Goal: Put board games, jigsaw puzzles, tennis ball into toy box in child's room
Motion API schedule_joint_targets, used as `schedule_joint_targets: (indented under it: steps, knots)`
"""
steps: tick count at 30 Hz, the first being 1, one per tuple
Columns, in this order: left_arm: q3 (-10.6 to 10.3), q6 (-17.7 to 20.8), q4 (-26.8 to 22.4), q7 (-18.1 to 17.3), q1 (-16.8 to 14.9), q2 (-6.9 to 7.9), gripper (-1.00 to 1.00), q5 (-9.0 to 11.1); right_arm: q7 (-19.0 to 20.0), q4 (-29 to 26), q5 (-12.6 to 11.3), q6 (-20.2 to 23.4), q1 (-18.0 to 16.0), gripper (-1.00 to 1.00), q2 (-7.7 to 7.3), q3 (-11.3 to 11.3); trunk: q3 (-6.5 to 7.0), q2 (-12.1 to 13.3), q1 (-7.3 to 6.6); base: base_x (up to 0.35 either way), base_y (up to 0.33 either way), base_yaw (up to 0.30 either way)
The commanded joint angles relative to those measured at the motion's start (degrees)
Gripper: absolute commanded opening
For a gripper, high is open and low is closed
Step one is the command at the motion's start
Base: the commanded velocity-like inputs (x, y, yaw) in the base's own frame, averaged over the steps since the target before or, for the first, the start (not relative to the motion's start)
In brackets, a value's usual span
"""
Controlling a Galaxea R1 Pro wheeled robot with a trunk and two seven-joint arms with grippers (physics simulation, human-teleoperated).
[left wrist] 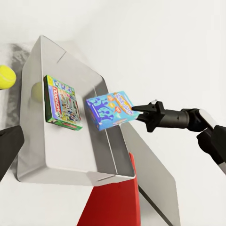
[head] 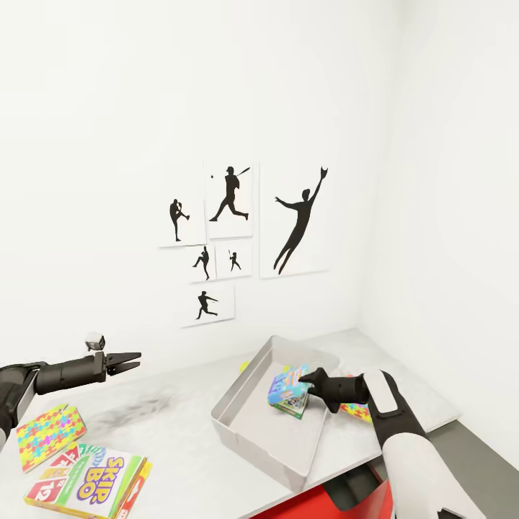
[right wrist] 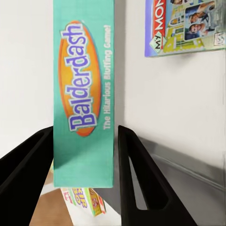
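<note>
The right gripper (left wrist: 137, 110) is clamped on one short edge of the blue board game (left wrist: 111, 110), a flat box lettered "Balderdash". It holds the box in the air above the toy box (head: 245, 425), over the near rim on the right arm's side. The box's long axis runs straight out from the fingers toward the middle of the toy box, so lowering and letting go looks like the move that remains.

Inside the toy box a green-edged board game (left wrist: 62, 102) already lies flat against the floor, just beside the spot under the blue one; the two could overlap on release. The tennis ball (left wrist: 6, 76) sits on the table (head: 173, 422) outside the toy box, on its far side from the right gripper.

The left gripper (head: 132, 361) hovers with its fingers apart and nothing between them, well apart from the toy box. Below it, a jigsaw puzzle (head: 47, 435) and the SKIP-BO box (head: 90, 484) lie flat on the table, nearer the left arm.
</note>
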Motion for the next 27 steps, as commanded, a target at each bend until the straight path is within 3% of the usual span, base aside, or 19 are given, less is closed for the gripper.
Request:
schedule_joint_targets:
  steps: [1, 27]
  knots:
    - [0.13, 0.6, 0.01, -0.35, -0.02, -0.02, 1.0, -0.31, -1.0, -0.05, -0.81, 0.19, -0.04, -1.0, 0.15, -0.28, -0.03, -0.05, 0.02, 0.0, 0.0, 0.0]
    - [0.13, 0.6, -0.02, -0.35, -0.02, 0.01, 1.0, -0.3, -3.38, 0.06, -1.5, 0.13, -0.06, -1.0, 0.81, -0.34, -0.03, -0.05, 0.02, -0.053, 0.037, 0.0]
